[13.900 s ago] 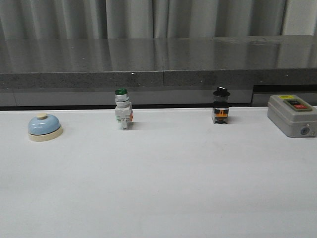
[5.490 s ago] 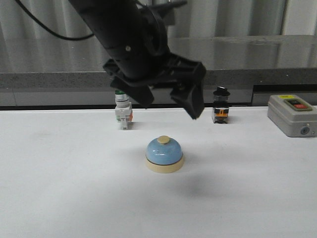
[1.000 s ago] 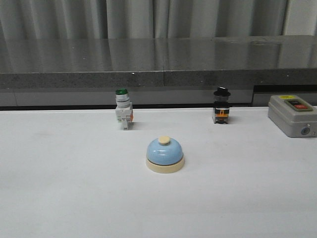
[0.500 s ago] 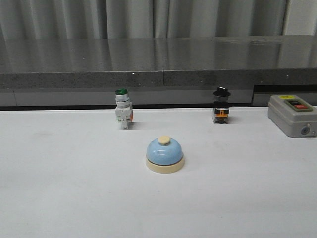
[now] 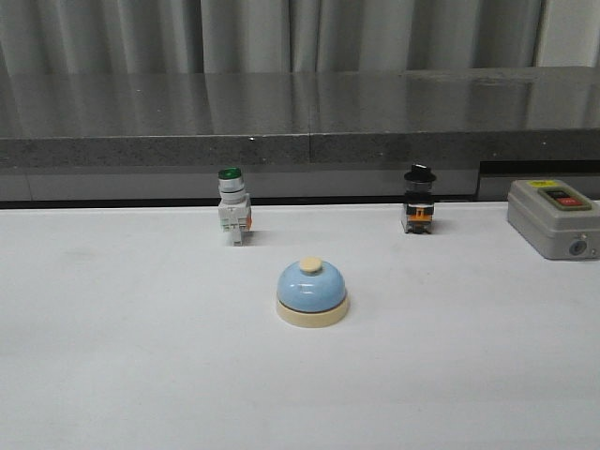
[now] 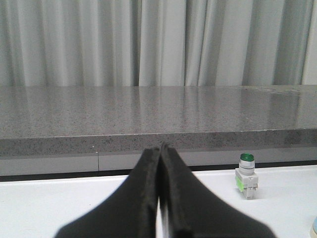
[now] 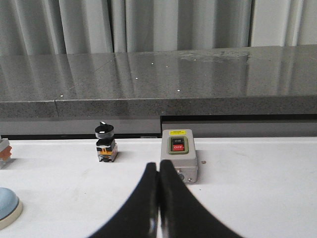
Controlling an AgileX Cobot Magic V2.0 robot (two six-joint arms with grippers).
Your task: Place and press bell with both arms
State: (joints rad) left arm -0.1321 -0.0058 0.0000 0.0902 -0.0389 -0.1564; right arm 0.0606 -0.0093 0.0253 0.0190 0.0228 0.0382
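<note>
Pale grey pleated curtains fill the back of the room, above a long ledge of dark grey speckled stone with a glossy top. Below it the flat white counter spreads across the whole front view, bare at its near edge.

On the counter's right, cut off by the frame edge in the front view, sits a grey rectangular switch box with two buttons on its lid; the lettering on those buttons is too small to read there.

Neither arm appears in the front view. Each wrist view shows only its own black tapered jaws pressed together with nothing between them: the left gripper and the right gripper.

The small desk bell with a glossy light-blue dome, cream base and cream push-button stands upright near the counter's middle, apart from everything else. Both wrist views catch only a sliver of it.

Behind it, near the ledge, stand a green-capped white switch and a black-knobbed selector switch with orange trim.
</note>
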